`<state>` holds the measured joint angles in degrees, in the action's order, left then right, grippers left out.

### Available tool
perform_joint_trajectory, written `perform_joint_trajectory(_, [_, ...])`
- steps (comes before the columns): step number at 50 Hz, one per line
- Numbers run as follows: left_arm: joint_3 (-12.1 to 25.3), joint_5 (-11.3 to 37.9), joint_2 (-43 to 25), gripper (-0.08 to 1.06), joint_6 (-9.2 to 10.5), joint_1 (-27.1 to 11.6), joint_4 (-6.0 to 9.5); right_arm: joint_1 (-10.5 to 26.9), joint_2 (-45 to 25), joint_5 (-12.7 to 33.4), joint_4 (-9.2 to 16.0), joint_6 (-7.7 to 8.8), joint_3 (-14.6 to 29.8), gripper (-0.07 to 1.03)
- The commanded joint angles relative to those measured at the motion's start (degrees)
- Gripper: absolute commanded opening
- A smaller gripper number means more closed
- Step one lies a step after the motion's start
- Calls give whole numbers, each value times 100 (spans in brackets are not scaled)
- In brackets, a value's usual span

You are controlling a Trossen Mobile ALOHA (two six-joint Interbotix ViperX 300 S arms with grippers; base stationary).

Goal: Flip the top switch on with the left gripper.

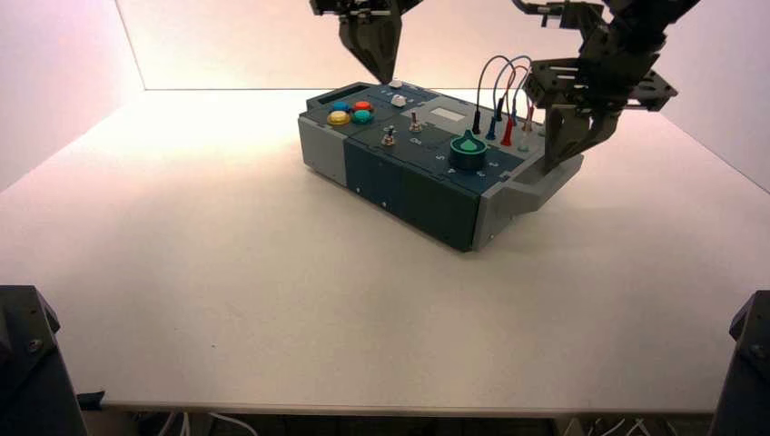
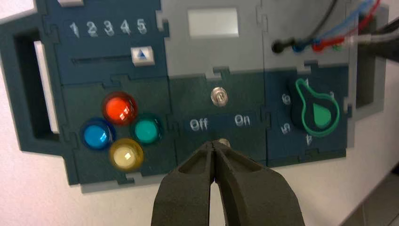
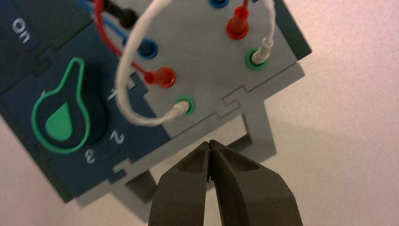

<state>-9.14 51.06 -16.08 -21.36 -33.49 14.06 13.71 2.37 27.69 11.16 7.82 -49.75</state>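
The top switch (image 1: 415, 121) (image 2: 219, 96) is a small metal toggle in the middle of the box (image 1: 427, 195), above the "Off" and "On" lettering. I see it almost end-on, so I cannot tell its position. A second toggle (image 1: 388, 137) (image 2: 225, 141) sits closer to the box's near edge. My left gripper (image 1: 380, 73) (image 2: 214, 143) is shut and empty, hanging high over the far side of the box and touching nothing. In the left wrist view its tips line up just short of the second toggle. My right gripper (image 1: 550, 165) (image 3: 210, 142) is shut by the box's right handle (image 3: 256, 127).
A green knob (image 1: 468, 151) (image 2: 319, 113) stands to the right of the switches. Several coloured buttons (image 1: 350, 111) (image 2: 120, 123) lie to the left. A white slider (image 2: 142, 55) and a pale display (image 2: 212, 22) sit behind them. Looped wires (image 1: 505, 100) (image 3: 127, 80) plug in at the far right.
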Motion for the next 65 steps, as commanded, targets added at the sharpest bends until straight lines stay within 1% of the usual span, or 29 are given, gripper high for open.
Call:
perform_joint_trajectory(1, [-158,-97,475,-3,-70,-9,-9,18,316,316,-176,26,149,-2])
perform_joint_trajectory(3, [-255,-158,563,-3,-123,-9,-18,18,413,483,-281,18,237,-2])
perform_joint_trajectory(6, [-369,-229,677,-3,-185,-9,-26,18,492,615,-316,18,316,-2])
perform_joint_trajectory(11, [-492,-255,800,-3,-193,-9,-26,18,650,949,-360,35,475,-2])
perform_joint_trajectory(12, [-492,-255,800,-3,-193,-9,-26,18,650,949,-360,35,475,-2])
perform_joint_trajectory(15, [-598,-246,914,-3,-202,-9,-26,18,782,1195,-387,97,589,-2])
perform_joint_trajectory(18, [-694,-246,1020,-3,-202,-9,-35,9,861,1310,-396,211,659,-2])
perform_joint_trajectory(19, [-747,-246,1090,-3,-202,-9,-44,18,940,1397,-413,369,712,-2])
perform_joint_trajectory(21, [-773,-272,1125,-3,-202,-9,-44,9,967,1424,-413,448,747,-2])
perform_joint_trajectory(25, [-835,-325,1222,-3,-202,-9,-62,9,1028,1415,-413,598,747,-2])
perform_joint_trajectory(27, [-853,-360,1248,-3,-211,-9,-70,18,1037,1389,-413,642,738,-2])
perform_joint_trajectory(29, [-853,-387,1257,-3,-211,-9,-79,9,1046,1336,-413,677,703,-2])
perform_joint_trajectory(30, [-853,-387,1257,-3,-211,0,-79,9,1055,1274,-422,729,668,-2])
perform_joint_trajectory(33, [-861,-413,1257,-3,-211,-9,-79,9,1090,1178,-431,809,580,-2])
perform_joint_trajectory(39, [-923,-510,1301,-3,-211,-9,-79,26,1178,1063,-431,826,475,-2])
perform_joint_trajectory(43, [-984,-606,1318,-3,-193,-9,-44,26,1257,958,-431,826,457,-2])
perform_joint_trajectory(53, [-1099,-659,1441,-3,-202,-9,-70,26,1354,712,-396,826,369,-2])
perform_joint_trajectory(57, [-1169,-721,1477,-3,-202,-9,-70,26,1362,677,-387,826,360,-2])
perform_joint_trajectory(65, [-1187,-747,1441,-3,-211,-9,-79,26,1406,677,-387,826,343,-2])
